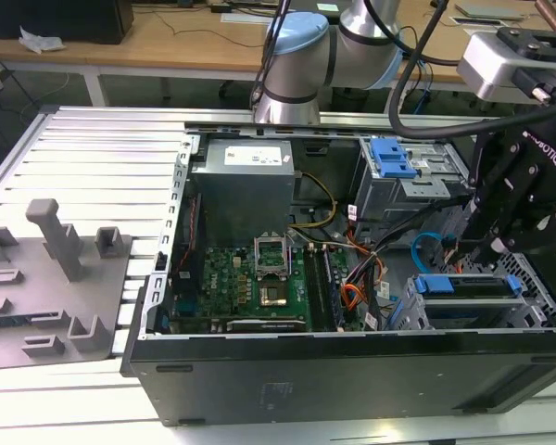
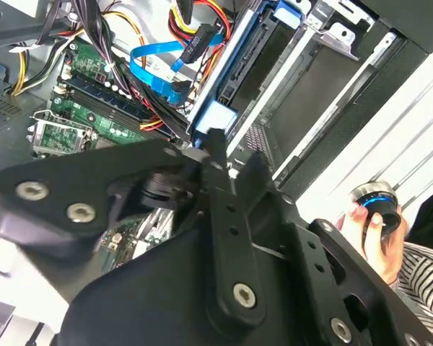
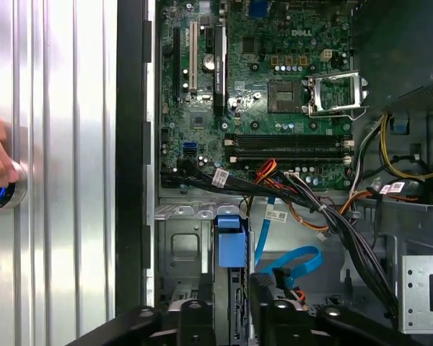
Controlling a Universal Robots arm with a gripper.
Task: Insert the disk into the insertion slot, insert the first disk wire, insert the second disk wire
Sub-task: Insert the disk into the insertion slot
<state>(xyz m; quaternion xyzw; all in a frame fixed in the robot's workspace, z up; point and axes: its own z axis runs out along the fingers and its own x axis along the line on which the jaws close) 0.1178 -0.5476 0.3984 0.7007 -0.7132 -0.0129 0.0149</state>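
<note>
Leftmost, the motherboard point(image 1: 246, 269) is lying bare in the case on the surface point(image 1: 93, 139). Right of it the second disk wire point(image 1: 424, 248) is looping loose. The disk point(image 1: 463, 286) is sitting in the insertion slot point(image 1: 537, 304), with my hand point(image 1: 489, 246) hovering at its edge; I cannot tell if I'm gripping or slack. I'm judging the disk step nearly done, and any further push is calling for a straight line.

Even, cool overhead light fills the exterior view, with soft shadows. The ribbed metal table point(image 3: 65, 144) glares near-white in the first wrist view — its grooves clear as darker lines. The computer case point(image 1: 352, 371) is dimmer inside. In the second wrist view the black gripper point(image 2: 234, 155) is a dark mass with faint sheen.
</note>
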